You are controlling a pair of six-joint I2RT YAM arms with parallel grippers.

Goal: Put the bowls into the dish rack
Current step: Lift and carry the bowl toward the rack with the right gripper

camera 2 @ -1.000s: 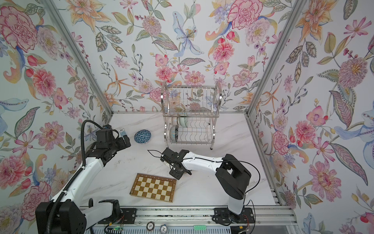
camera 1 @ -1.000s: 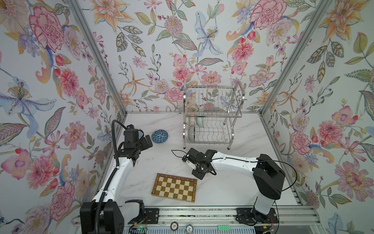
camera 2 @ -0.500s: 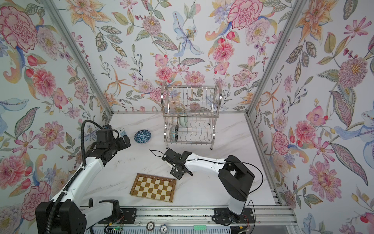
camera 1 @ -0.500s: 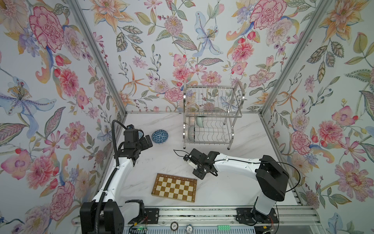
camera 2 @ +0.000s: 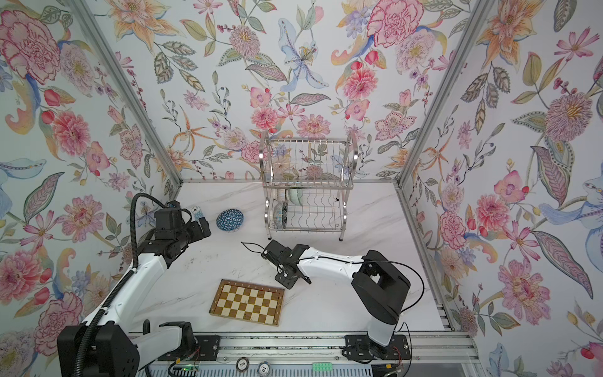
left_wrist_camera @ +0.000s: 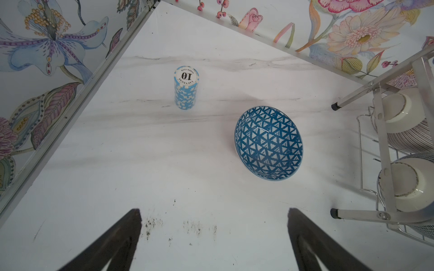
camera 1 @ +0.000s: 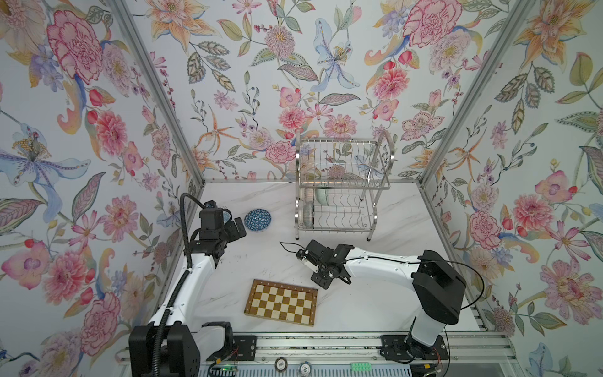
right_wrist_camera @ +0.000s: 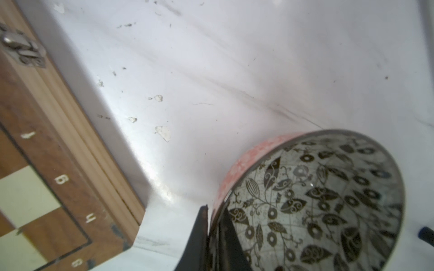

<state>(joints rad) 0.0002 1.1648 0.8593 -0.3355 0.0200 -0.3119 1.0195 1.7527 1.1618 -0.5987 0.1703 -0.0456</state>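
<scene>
A robotics lab's test booth — floral-papered panels (camera 1: 49, 163) in aluminium framing (camera 1: 160, 98) box in a marble-look tabletop (camera 1: 408, 222), and two arms (camera 1: 381, 266) stand mounted on a slotted front rail (camera 1: 326, 341).

Both top views look down from high above the front edge of the table (camera 1: 408, 222), sharing nearly the whole scene; the left wrist camera faces its back-left corner, and the right sits close beside the chessboard (right_wrist_camera: 35, 187).

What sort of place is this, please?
Likely a staged robot test cell, not a real kitchen: floral wallpaper panels enclose a marble-look tabletop, and two robot arms on an aluminium rail face a dish rack.
</scene>
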